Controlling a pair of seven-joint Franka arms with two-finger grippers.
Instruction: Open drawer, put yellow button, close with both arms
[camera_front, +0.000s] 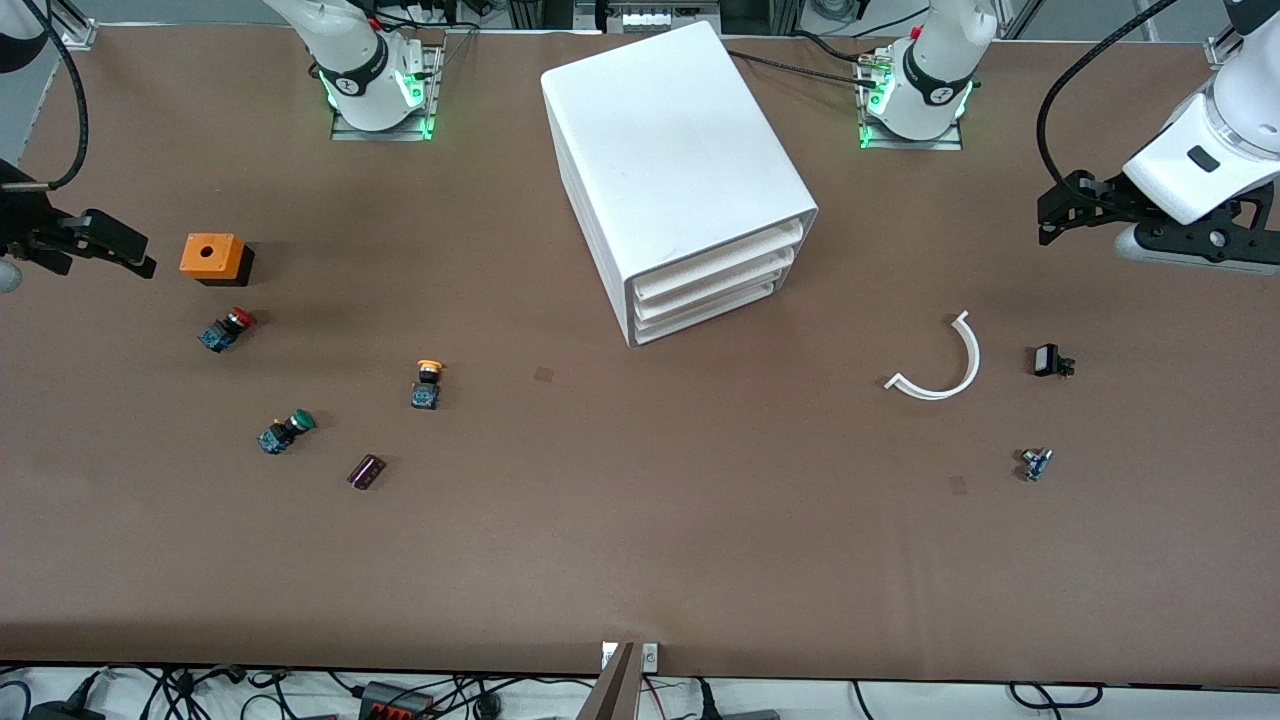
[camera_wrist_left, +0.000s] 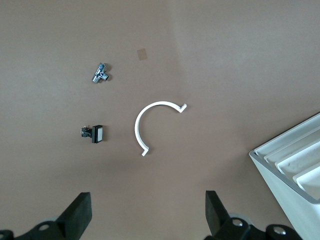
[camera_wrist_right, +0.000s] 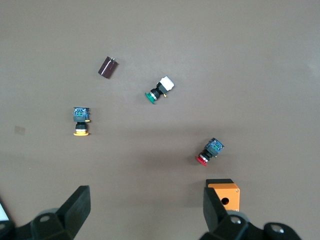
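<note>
Drawer (camera_front: 715, 258) shut, topmost in cabinet (camera_front: 672, 160); yellow button (camera_front: 427, 384) lying toward right arm's end, small, light, rigid, likely best pinched across blue base; left gripper (camera_front: 1062, 212) and right gripper (camera_front: 105, 243) both spread, empty, waiting

A: What lies under the right gripper (camera_wrist_right: 145, 212)?
B: An orange box (camera_front: 212, 257) by one finger; past it, open table around the yellow button (camera_front: 427, 384).
A: The left gripper (camera_wrist_left: 145, 215)?
B: A white arc (camera_wrist_left: 152, 125) lies under it.
</note>
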